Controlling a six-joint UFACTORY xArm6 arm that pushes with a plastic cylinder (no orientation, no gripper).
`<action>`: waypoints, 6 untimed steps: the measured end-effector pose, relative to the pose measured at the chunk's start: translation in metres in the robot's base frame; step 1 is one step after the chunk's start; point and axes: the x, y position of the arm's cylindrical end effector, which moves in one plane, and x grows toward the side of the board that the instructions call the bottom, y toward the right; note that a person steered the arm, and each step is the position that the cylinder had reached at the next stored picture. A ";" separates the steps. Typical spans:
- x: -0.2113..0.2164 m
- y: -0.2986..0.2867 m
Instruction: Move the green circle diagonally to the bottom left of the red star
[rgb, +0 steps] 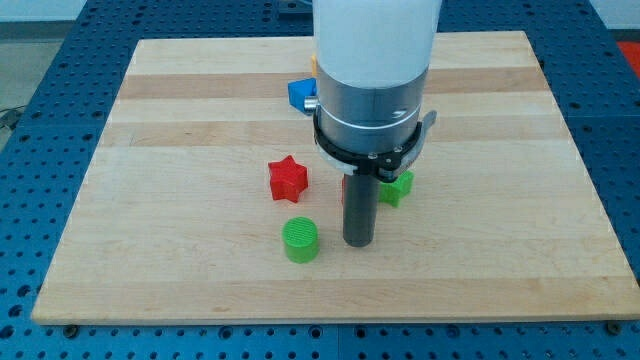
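The green circle (300, 240) is a short green cylinder on the wooden board, below and slightly to the right of the red star (287, 179). My tip (358, 243) rests on the board just to the right of the green circle, with a small gap between them. The rod rises into the large white and grey arm body that fills the view's top centre.
A green block (398, 187) lies right of the rod, partly hidden by it. A red block (343, 187) peeks out behind the rod. A blue block (300, 94) and a sliver of an orange one (312, 64) sit near the board's top, partly hidden by the arm.
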 end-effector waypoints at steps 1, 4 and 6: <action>0.006 -0.025; 0.018 -0.090; 0.024 -0.131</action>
